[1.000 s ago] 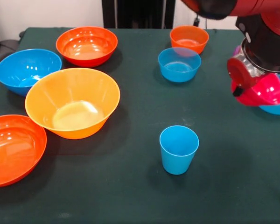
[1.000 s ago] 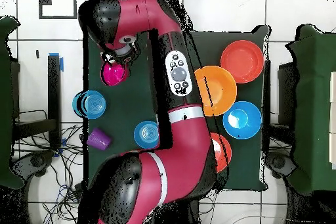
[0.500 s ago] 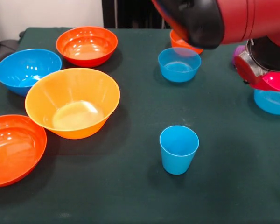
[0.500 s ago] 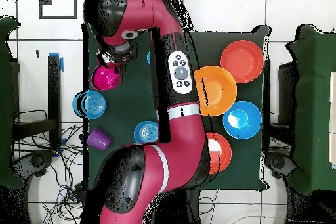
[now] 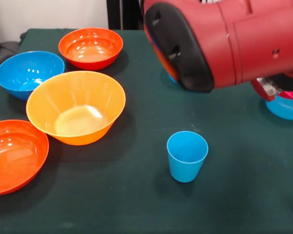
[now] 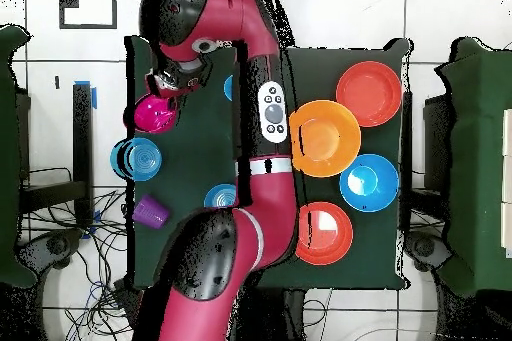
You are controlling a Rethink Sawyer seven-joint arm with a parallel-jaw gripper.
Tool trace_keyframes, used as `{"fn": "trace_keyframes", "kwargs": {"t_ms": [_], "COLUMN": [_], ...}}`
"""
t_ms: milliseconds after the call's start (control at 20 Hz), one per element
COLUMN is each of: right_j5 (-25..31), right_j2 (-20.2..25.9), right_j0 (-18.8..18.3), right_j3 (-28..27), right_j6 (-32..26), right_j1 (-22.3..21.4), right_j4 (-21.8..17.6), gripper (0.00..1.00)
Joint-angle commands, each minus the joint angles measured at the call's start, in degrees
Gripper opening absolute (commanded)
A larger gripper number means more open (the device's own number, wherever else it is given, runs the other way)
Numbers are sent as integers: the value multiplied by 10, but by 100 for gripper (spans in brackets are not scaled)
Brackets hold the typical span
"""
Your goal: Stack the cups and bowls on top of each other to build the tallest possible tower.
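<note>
Arm (image 6: 268, 117) across table (w/ pink bowl (image 6: 154, 113)).

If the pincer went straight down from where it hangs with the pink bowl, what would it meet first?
Probably the bare cloth beside the small blue bowl at the table edge: in the front view the pink bowl only seems to sit directly above its rim. Overhead shows them slightly offset.

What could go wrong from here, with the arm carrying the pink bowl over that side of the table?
1. The pink bowl hangs at the tool close to the small blue bowl; lowered a little off, it might clip that rim and slip.
2. The arm hides the table's far right in the front view, so alignment there is hard to check.
3. The light blue cup stands near the sweeping arm and may get knocked over.
</note>
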Motion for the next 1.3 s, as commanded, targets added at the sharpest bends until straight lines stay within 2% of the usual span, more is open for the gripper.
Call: {"fn": "trace_keyframes", "kwargs": {"t_ms": [50, 150, 300, 400, 500, 600, 650, 700, 750, 950, 1300], "right_j5": [133, 164, 214, 230, 229, 224, 220, 220, 220, 219, 184], "right_j2": [264, 348, 468, 529, 564, 583, 582, 594, 588, 602, 610], "right_j0": [-30, -39, -48, -52, -55, -58, -59, -60, -62, -63, -69], "right_j3": [-102, -114, -137, -149, -153, -154, -151, -151, -146, -141, -131], "right_j6": [-149, -145, -168, -198, -220, -228, -226, -228, -221, -217, -218], "right_j1": [42, 48, 49, 45, 40, 37, 35, 35, 33, 34, 32], "right_j4": [-220, -287, -422, -511, -566, -592, -588, -599, -582, -589, -557], "gripper": [0, 0, 0, 0, 0, 0, 0, 0, 0, 0, 0]}}
